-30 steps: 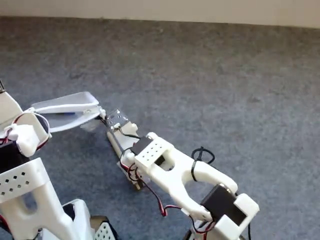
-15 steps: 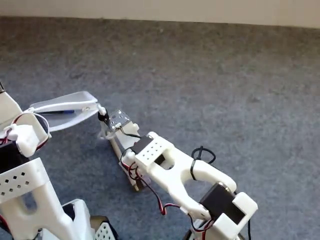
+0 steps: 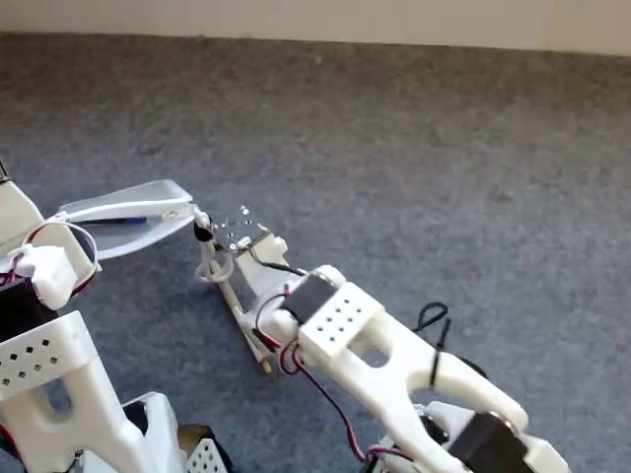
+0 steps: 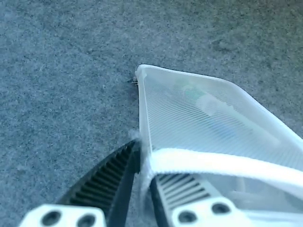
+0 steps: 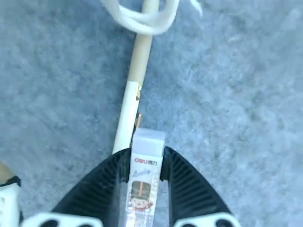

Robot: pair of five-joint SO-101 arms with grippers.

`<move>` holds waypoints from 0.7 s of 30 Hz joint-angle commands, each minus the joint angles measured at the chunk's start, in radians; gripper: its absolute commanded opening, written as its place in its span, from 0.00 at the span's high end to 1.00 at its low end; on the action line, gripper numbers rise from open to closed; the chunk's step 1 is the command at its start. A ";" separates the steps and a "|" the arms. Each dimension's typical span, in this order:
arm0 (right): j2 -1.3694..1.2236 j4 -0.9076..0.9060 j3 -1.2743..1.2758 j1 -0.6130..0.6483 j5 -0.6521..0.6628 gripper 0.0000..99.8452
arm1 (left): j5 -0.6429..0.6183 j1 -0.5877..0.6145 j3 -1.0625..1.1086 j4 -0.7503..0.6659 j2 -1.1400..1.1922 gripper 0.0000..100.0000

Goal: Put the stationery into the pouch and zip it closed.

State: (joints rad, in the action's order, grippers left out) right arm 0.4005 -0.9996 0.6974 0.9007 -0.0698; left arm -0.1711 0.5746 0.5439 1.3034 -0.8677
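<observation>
A translucent white pouch (image 3: 138, 219) hangs above the grey carpet at the left, a blue pen (image 3: 123, 221) showing through its wall. My left gripper (image 4: 140, 152) is shut on the pouch's (image 4: 203, 118) white rim band. My right gripper (image 5: 145, 154) is shut on a small white eraser (image 5: 146, 175) in a printed sleeve. In the high view the right gripper (image 3: 219, 248) sits just off the pouch's near corner. A beige and white pencil (image 5: 134, 92) lies on the carpet under the eraser, partly hidden by the right arm in the high view (image 3: 246, 320).
A white cord loop (image 3: 213, 268) from the pouch's zip end lies across the pencil's far end (image 5: 142, 16). Grey carpet (image 3: 444, 158) stretches open to the back and right. A pale wall edge (image 3: 315, 20) runs along the far side.
The right arm's body has swung lower and to the right while its gripper rose slightly off the carpet. The white cord loop now shows beside it. The pouch and left arm have barely moved.
</observation>
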 commanded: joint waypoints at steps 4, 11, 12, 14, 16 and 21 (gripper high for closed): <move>0.272 -0.002 0.044 0.010 -0.002 1.00 | -0.009 -0.050 -0.028 -0.028 -0.033 0.99; 0.464 0.004 0.082 0.008 -0.002 1.00 | -0.009 -0.116 -0.031 -0.026 -0.033 0.99; 0.483 0.005 0.082 0.008 -0.002 1.00 | -0.008 -0.125 -0.031 -0.026 -0.033 0.99; 0.518 0.005 0.082 0.008 -0.002 1.00 | -0.008 -0.145 -0.031 -0.026 -0.033 0.99; 0.549 0.005 0.082 0.010 -0.002 1.00 | -0.008 -0.162 -0.031 -0.026 -0.033 0.99; 0.631 0.071 0.085 0.008 -0.006 1.00 | 0.006 -0.217 -0.031 -0.021 -0.033 0.99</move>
State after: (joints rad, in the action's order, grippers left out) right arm 0.9697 -0.9843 0.7894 0.9022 -0.0698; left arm -0.1695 0.4058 0.5439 1.3034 -0.8677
